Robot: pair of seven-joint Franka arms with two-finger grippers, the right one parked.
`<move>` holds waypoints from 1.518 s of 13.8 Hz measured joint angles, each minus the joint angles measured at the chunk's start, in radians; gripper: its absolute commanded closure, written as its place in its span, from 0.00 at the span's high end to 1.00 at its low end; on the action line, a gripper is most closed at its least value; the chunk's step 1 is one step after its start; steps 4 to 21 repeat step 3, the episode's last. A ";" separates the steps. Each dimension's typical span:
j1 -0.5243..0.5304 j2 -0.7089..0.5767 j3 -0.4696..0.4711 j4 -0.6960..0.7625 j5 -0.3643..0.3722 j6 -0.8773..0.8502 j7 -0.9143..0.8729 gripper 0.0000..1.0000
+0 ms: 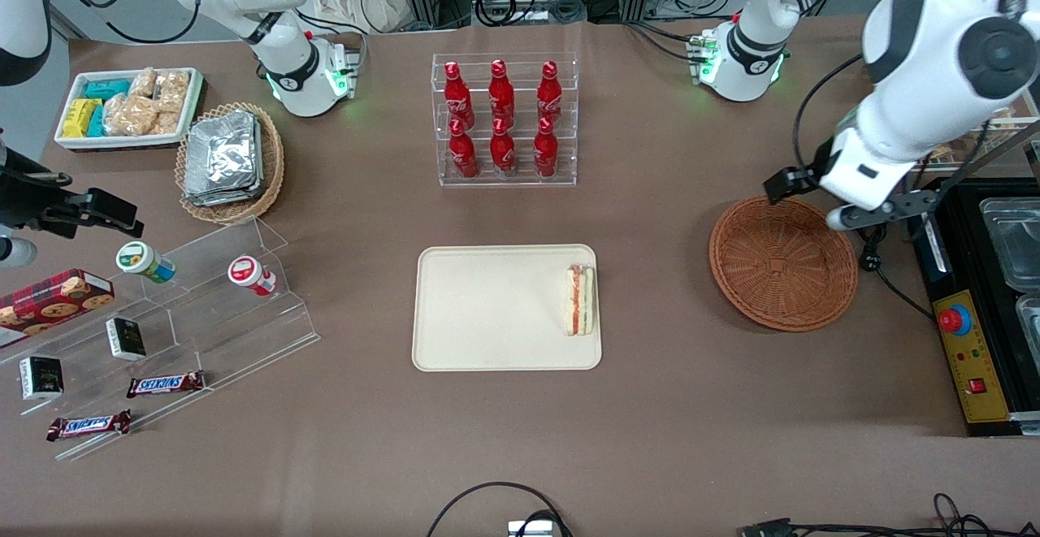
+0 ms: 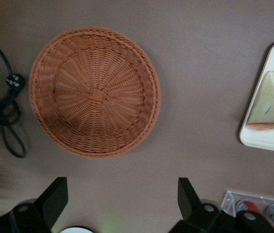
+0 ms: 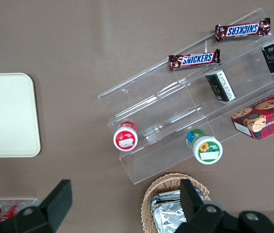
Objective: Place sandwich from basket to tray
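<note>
6 red bottles (image 1: 503,119) in a clear rack (image 1: 504,173).

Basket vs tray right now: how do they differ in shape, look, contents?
The basket is round, woven, reddish-brown; the tray is flat, smooth, cream, rectangular with rounded corners. The basket holds nothing; the tray carries the sandwich at its edge toward the working arm's end. The open gripper hangs above the table beside the basket, away from the tray. Both sit flat on the brown table.
</note>
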 measured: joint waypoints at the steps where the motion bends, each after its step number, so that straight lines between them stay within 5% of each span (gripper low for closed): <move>1: 0.024 0.000 0.000 0.008 0.001 -0.008 0.045 0.99; 21: 0.047 0.011 0.000 0.042 0.039 -0.017 0.085 1.00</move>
